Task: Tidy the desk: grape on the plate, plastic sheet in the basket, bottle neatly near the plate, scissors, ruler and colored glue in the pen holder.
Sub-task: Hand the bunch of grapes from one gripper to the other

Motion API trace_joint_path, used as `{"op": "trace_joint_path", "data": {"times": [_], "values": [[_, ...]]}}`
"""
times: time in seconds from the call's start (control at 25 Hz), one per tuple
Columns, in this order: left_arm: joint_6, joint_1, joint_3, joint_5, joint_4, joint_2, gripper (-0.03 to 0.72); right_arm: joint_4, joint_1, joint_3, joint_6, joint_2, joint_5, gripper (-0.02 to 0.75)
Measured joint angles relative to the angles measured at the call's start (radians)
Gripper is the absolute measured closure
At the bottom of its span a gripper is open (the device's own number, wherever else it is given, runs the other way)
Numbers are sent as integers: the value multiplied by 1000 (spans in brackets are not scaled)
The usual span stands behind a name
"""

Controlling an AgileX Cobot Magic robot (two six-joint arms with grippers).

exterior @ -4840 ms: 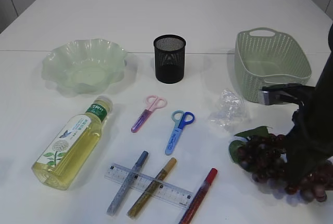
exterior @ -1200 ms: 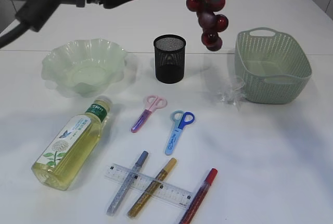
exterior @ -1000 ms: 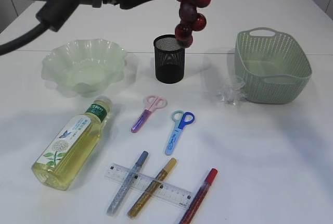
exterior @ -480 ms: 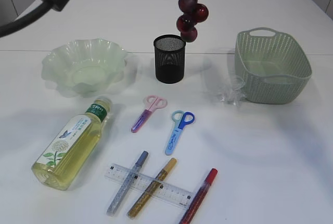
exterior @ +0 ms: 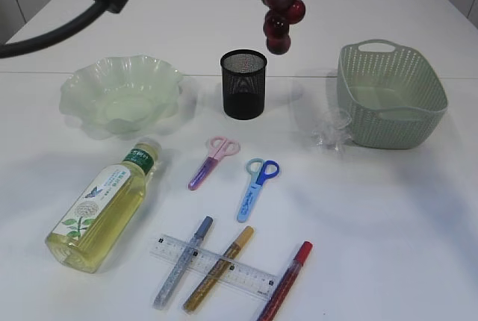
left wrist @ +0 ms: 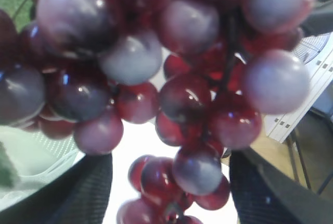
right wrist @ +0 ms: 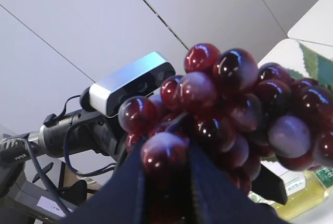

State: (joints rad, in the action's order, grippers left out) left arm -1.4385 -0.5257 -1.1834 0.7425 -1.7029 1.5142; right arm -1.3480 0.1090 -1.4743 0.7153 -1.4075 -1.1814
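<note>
A: So, the grape bunch [exterior: 278,7] hangs high over the table, above and a little right of the black pen holder [exterior: 243,83], with the right gripper [right wrist: 165,174] pinching it: the dark fingers [right wrist: 130,193] close on berries at the bunch's edge in the right wrist view.

B: And the left gripper [left wrist: 169,182]?

A: Its jaws stand spread, one dark finger at each lower corner of the left wrist view, the bunch filling the gap. Whether they touch any berry, I can't tell.

B: What worries you?

A: The hold looks like it sits on a few berries, not a stem. If this is a handover and the right lets go before the left closes, the bunch likely drops onto the pen holder or beside it and knocks it over.

B: Where does it need to go?

A: To the pale green plate [exterior: 82,86], well to the left. A swinging bunch could clip the holder's rim on the way across.

B: Anything below at risk?

A: The pink scissors [exterior: 213,161] and blue scissors [exterior: 256,187] lie near the holder, the bottle [exterior: 106,204] lies further left. A fall there would scatter them.
</note>
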Motion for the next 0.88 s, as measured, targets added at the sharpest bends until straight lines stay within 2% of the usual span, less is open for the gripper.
{"op": "trace_joint_path", "data": {"times": [0.28,0.52,0.68,0.8,0.88], "values": [[-4,-2,-34,36,-33,39,176,-6,0,0,23,0,7,602],[-6,-55,-69,36,-37,44,185,-21,0,0,30,-12,12,602],[-8,-64,-80,28,-43,58,200,-43,0,0,30,-26,12,602],[-8,-64,-80,22,-45,67,225,-45,0,0,34,-27,12,602],[-8,-64,-80,12,-45,67,268,-47,0,0,38,-27,12,602]]}}
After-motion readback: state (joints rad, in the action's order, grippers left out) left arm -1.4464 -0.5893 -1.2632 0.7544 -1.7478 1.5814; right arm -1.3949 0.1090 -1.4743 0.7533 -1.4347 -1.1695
